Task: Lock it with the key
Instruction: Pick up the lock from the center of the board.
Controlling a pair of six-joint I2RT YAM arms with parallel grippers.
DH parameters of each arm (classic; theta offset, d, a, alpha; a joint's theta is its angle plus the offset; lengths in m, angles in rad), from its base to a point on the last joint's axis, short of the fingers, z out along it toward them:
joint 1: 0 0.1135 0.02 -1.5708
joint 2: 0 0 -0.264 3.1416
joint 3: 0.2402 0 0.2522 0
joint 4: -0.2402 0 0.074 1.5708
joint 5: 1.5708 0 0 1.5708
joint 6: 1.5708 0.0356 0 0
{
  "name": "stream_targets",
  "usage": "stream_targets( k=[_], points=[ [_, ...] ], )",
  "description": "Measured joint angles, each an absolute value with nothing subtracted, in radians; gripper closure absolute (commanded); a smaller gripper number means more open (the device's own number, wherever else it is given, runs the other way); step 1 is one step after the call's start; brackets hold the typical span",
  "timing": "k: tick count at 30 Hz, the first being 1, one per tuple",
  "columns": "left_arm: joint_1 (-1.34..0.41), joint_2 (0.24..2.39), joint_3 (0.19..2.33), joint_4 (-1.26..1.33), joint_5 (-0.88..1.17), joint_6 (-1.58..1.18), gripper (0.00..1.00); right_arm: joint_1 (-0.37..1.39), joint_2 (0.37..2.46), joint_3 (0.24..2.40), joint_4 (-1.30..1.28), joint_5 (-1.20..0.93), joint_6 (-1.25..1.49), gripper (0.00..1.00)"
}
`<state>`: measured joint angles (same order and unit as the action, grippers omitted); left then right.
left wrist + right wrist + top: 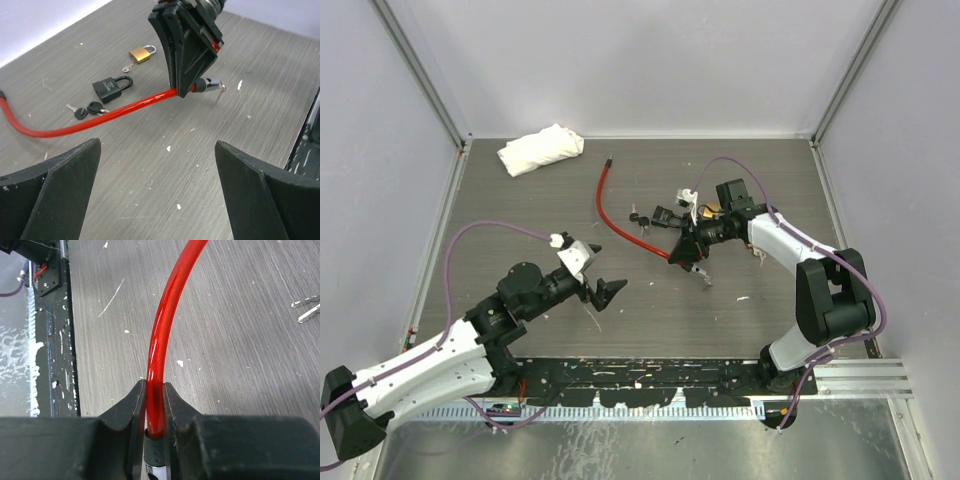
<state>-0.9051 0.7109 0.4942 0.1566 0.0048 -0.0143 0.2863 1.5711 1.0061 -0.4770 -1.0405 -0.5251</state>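
Note:
A red cable lock [603,205] lies curved on the grey table. My right gripper [688,252] is shut on the cable [162,325] just ahead of its black collar, with the fingers [134,412] pressed on both sides. In the left wrist view, the silver lock head [210,82] pokes out below the right gripper [185,50], and a key [220,93] hangs from it. My left gripper [157,165] is open over bare table, to the left of the cable end and apart from it [603,272].
A black padlock [111,88], a brass padlock [141,53] and loose black-headed keys [90,108] lie beyond the cable. Two more keys [307,307] show at the right edge of the right wrist view. A white cloth [540,148] sits at the back left. Walls enclose the table.

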Motion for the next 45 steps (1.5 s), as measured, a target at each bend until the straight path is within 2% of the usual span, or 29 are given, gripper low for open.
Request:
stream_targets(
  k=[8, 14, 21, 28, 30, 32, 37, 39, 44, 45],
  points=[
    [-0.905, 0.736, 0.575, 0.013, 0.131, 0.275, 0.02, 0.286, 1.571, 1.006, -0.495, -1.106, -0.525, 0.99],
    [-0.905, 0.877, 0.659, -0.068, 0.208, 0.495, 0.02, 0.286, 1.571, 1.006, -0.509, -1.144, -0.529, 0.99],
    [-0.905, 1.068, 0.707, -0.067, 0.174, 0.695, 0.01, 0.297, 1.571, 1.013, -0.559, -1.173, -0.579, 0.99],
    [-0.905, 1.261, 0.825, -0.066, 0.094, 0.828, 0.09, 0.308, 1.571, 1.016, -0.595, -1.195, -0.618, 0.99],
    [-0.905, 1.299, 0.841, -0.058, 0.078, 0.850, 0.14, 0.310, 1.571, 1.019, -0.607, -1.201, -0.630, 0.99],
    [-0.905, 1.332, 0.844, -0.050, 0.068, 0.863, 0.23, 0.313, 1.571, 1.022, -0.612, -1.205, -0.635, 0.99],
    [-0.905, 1.375, 0.844, -0.051, 0.069, 0.884, 0.30, 0.315, 1.571, 1.023, -0.629, -1.218, -0.656, 0.99],
    [-0.905, 1.383, 0.846, -0.050, 0.076, 0.886, 0.38, 0.318, 1.571, 1.023, -0.638, -1.222, -0.664, 0.99],
    [-0.905, 1.402, 0.850, -0.052, 0.081, 0.892, 0.81, 0.323, 1.571, 1.028, -0.661, -1.229, -0.684, 0.99],
    [-0.905, 1.403, 0.850, -0.052, 0.080, 0.893, 0.87, 0.323, 1.571, 1.029, -0.663, -1.229, -0.686, 0.99]
  ],
)
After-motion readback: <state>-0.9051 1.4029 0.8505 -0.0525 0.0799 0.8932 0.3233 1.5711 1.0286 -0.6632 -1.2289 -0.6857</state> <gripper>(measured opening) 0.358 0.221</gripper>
